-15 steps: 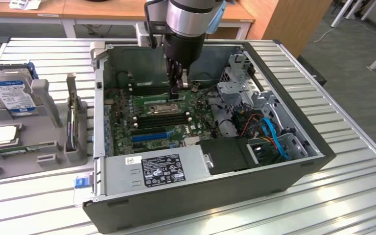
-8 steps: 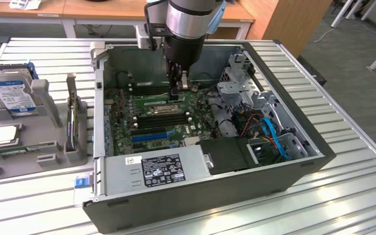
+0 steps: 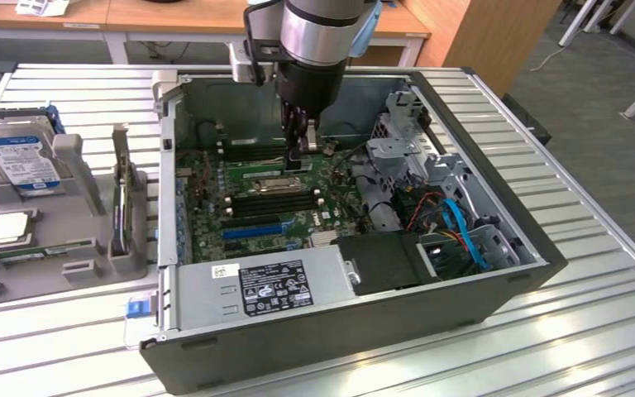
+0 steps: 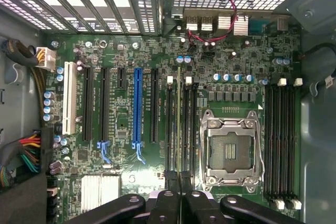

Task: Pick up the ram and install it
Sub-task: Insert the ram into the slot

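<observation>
Slatted metal table (image 3: pixel 604 331) under everything, wooden desks behind it, and on the table an open computer case (image 3: pixel 329 339). I reach down into the case with my end effector (image 3: pixel 301 147), low over the motherboard (image 3: pixel 209 207).

My end effector is clamped on the ram (image 4: pixel 179 124). In the wrist view it appears edge-on, a thin green line running straight out from between my fingertips (image 4: pixel 167 208). It lies along the bank of memory slots (image 4: pixel 187 129) directly beneath me. The empty processor socket (image 4: pixel 231 150) sits just beside that bank, and a second bank of slots (image 4: pixel 281 140) lies beyond it.

To do this step well, I judge the stick should run parallel to its slot and be centred between the white latches (image 4: pixel 169 80) at the far end. The press should go straight down, evenly at both ends, because a tilt could jam a corner or strain the board. I cannot tell whether the stick is already seated or only hovering above the slot.

The wrist view gives me the line of the stick against the slot. The exterior view gives my depth in the case and what lies outside it: a grey stand (image 3: pixel 75 178) holding a hard drive (image 3: pixel 17 157), well apart from me.
</observation>
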{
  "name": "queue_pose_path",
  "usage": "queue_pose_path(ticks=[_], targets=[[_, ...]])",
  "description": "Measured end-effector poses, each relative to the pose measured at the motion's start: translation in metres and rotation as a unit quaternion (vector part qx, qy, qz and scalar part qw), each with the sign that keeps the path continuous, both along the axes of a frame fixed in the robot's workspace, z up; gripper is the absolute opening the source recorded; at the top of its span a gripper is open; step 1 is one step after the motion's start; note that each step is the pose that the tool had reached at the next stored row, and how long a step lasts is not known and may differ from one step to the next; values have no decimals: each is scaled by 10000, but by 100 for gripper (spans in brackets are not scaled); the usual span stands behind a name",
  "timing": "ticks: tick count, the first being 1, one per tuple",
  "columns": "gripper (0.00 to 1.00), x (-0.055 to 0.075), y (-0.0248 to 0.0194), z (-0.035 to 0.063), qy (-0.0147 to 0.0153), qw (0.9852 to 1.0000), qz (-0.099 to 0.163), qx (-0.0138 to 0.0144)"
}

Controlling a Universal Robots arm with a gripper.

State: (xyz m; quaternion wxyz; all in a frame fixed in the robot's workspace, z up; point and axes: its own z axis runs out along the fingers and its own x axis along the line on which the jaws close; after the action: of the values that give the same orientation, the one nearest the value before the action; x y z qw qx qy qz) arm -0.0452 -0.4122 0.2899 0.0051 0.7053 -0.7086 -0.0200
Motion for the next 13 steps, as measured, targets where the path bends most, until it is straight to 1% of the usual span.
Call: queue_pose_path(ticks=[13], targets=[[11, 0, 0, -2, 0, 10000, -36, 1]])
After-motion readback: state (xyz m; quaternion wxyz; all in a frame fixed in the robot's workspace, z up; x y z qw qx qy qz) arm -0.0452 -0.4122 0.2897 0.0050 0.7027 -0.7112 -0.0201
